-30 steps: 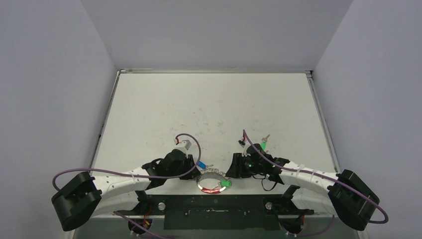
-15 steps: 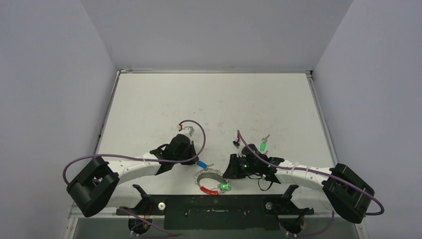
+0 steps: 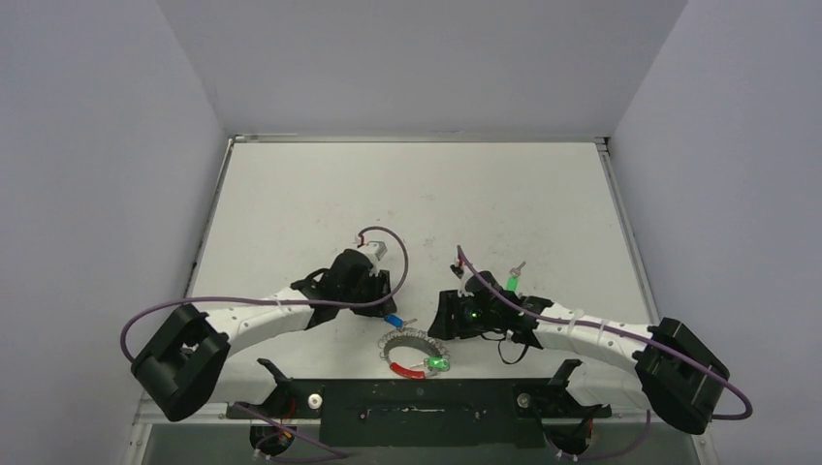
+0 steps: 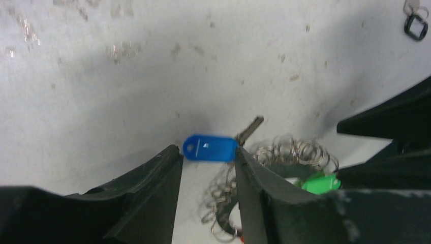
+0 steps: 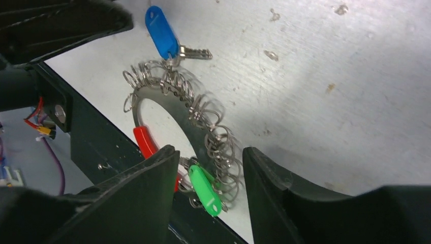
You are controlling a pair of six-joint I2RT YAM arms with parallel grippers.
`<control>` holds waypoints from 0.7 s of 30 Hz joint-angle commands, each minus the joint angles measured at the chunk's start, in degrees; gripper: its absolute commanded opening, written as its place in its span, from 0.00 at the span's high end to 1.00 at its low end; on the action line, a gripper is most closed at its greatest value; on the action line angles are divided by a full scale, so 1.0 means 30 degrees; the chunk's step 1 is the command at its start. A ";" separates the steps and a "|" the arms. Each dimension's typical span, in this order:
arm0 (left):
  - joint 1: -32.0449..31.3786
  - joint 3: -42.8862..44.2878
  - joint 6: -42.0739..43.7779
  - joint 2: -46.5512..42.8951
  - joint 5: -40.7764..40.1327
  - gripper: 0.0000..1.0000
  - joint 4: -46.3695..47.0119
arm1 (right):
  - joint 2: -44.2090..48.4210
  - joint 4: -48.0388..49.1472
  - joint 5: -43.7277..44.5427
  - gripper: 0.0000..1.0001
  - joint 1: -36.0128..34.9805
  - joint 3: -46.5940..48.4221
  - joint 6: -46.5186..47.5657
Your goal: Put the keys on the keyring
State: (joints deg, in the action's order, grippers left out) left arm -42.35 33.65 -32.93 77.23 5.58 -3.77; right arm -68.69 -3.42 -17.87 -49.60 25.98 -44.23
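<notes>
1. Soft, even light is filling the overhead view, leaving the desk [image 3: 407,194] bright.
2. In the left wrist view, the blue key [image 4: 211,148] is smearing slightly; shadow is darkening the right.
3. The right wrist view is showing the keyring [image 5: 216,140] crisply.

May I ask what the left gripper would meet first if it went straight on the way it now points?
Most likely the blue key, lying on the table just past the open fingertips of the left gripper, in line with the gap. Depth is unclear, so the table itself might come first.
</notes>
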 commanded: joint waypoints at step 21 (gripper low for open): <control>-0.4253 -0.5768 -0.6635 -0.6512 -0.0148 0.78 -0.0847 | 0.1354 0.0990 -0.0256 0.71 -0.2050 -0.2667 -0.2715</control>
State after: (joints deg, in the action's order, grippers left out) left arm -54.78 15.68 -52.38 53.67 8.01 -12.43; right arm -62.54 -5.15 -19.73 -54.54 17.76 -50.22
